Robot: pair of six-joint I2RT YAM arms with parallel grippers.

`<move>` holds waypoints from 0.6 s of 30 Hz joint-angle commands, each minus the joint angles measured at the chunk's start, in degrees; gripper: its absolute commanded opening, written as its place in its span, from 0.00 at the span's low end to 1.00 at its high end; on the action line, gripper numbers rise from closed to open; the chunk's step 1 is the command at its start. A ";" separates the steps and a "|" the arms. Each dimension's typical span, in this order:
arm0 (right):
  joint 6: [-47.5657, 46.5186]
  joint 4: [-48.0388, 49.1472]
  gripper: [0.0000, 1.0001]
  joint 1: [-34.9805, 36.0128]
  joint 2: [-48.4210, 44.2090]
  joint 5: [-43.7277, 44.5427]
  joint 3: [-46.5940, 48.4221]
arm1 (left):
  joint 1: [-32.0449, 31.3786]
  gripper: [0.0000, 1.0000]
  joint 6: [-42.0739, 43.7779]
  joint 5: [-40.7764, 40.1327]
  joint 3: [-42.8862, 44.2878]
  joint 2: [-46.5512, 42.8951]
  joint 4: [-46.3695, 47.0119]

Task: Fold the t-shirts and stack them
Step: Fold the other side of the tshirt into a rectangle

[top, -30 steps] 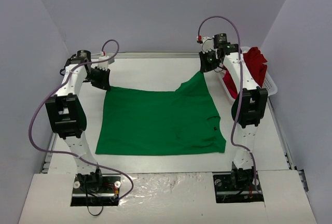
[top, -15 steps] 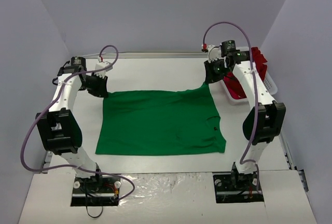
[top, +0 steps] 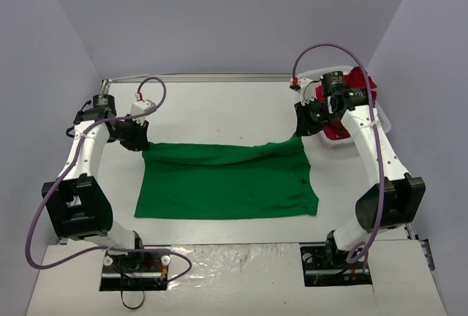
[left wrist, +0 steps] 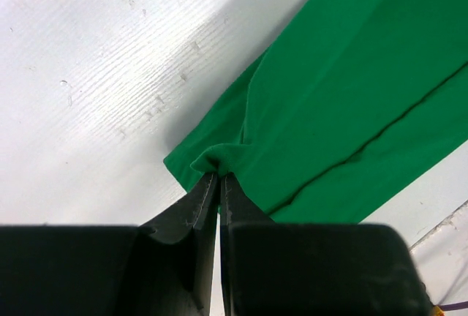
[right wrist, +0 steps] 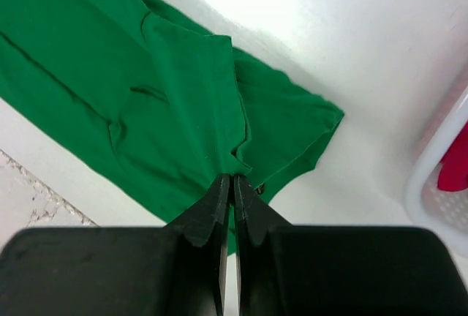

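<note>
The white counter [top: 219, 104] carries the green t-shirt [top: 227, 181]. Its near part lies flat and its far edge is raised and rumpled between the arms. At the far right, the white lattice basket [right wrist: 431, 177] holds the red t-shirt [top: 357, 76] in a heap. The left gripper [left wrist: 219, 177] is pinched tight on the green shirt's far-left corner, and the right gripper [right wrist: 232, 178] on its far-right corner. This looks like the first fold. Next, both corners should travel a little further toward the near hem before letting go.
</note>
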 commanded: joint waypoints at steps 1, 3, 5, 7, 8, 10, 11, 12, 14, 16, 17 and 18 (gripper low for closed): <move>-1.55 -3.73 0.00 0.54 -3.34 -0.60 -2.39 | 0.81 0.02 3.33 2.26 -1.47 -5.66 0.23; -1.73 -4.08 0.00 0.54 -4.48 -0.52 -4.06 | 1.16 0.02 4.38 2.78 -2.88 -6.55 0.05; -1.99 -4.43 0.00 0.63 -5.36 -0.52 -4.94 | 1.25 0.02 4.74 3.58 -3.76 -7.43 0.14; -1.99 -4.44 0.00 0.63 -6.06 -0.17 -6.26 | 1.42 0.02 5.70 4.71 -4.64 -7.78 -0.64; -2.08 -4.70 0.00 0.63 -6.15 -0.16 -6.61 | 1.51 0.02 6.31 5.07 -4.91 -7.87 -1.09; -2.34 -5.05 0.00 0.63 -6.76 0.19 -7.66 | 1.77 0.02 7.29 5.77 -5.52 -7.96 -1.62; -2.52 -5.40 0.00 0.71 -7.03 0.10 -8.02 | 1.86 0.02 7.64 5.86 -5.78 -7.96 -1.88; -2.60 -5.49 0.00 0.71 -7.38 0.10 -8.46 | 1.95 0.02 8.16 5.86 -6.05 -7.96 -2.14; -2.95 -5.75 0.00 0.80 -8.00 0.01 -9.51 | 2.30 0.02 9.04 6.39 -6.57 -8.05 -2.93; -3.22 -6.02 0.00 0.80 -8.35 0.19 -10.13 | 2.39 0.02 10.10 6.48 -7.36 -8.31 -3.29; -3.66 -6.10 0.00 0.80 -8.44 0.01 -10.74 | 2.48 0.02 10.45 6.39 -7.63 -8.40 -3.37; -3.66 -6.02 0.00 0.89 -8.52 0.10 -10.83 | 2.56 0.02 10.89 6.30 -7.81 -8.49 -3.55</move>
